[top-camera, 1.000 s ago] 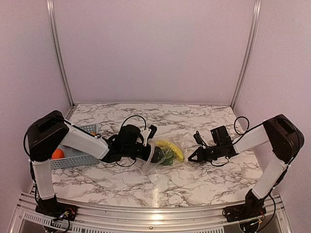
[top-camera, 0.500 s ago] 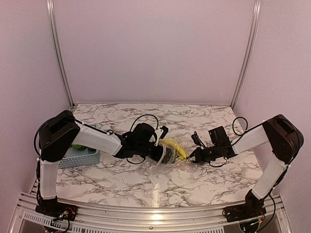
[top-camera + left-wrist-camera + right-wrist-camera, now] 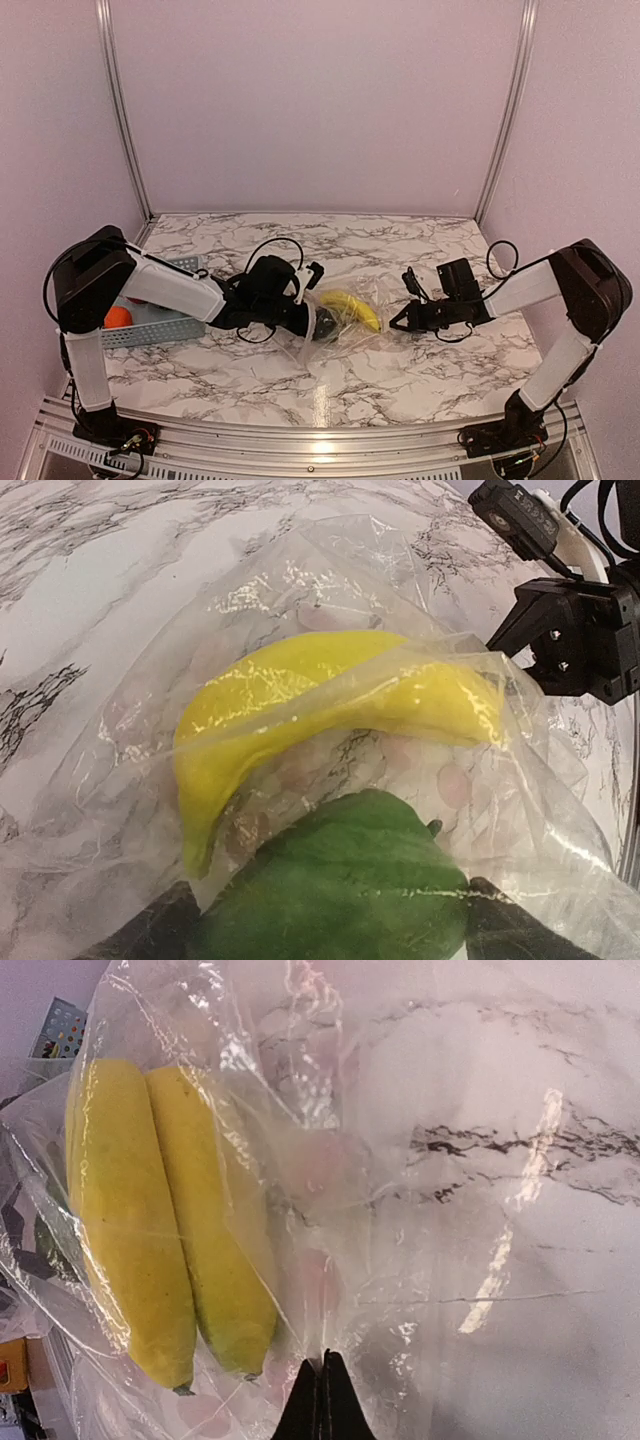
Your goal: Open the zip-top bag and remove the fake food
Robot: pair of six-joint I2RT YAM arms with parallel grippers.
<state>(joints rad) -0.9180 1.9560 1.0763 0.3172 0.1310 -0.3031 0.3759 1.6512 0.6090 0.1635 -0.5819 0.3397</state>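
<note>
The clear zip-top bag (image 3: 350,322) lies crumpled on the marble table, its mouth toward my left arm. The yellow banana (image 3: 352,307) lies inside it and also shows in the left wrist view (image 3: 330,695) and the right wrist view (image 3: 140,1220). My left gripper (image 3: 318,322) is at the bag's mouth, wide open around a dark-green vegetable (image 3: 345,885) that fills the gap between its fingers (image 3: 505,925). My right gripper (image 3: 396,324) is shut on the bag's plastic (image 3: 400,1260) at its right end, its tips (image 3: 322,1400) pressed together on a fold.
The light blue slatted basket (image 3: 160,330) stands at the left under my left arm, with the orange ball (image 3: 118,317) in it. The right gripper's body (image 3: 575,630) shows just beyond the bag in the left wrist view. Side walls stand close on both sides.
My left gripper pushed right, deeper into the bag, then drew back left with the dark-green vegetable between its fingers. The right gripper kept its pinch on the bag and barely moved.
</note>
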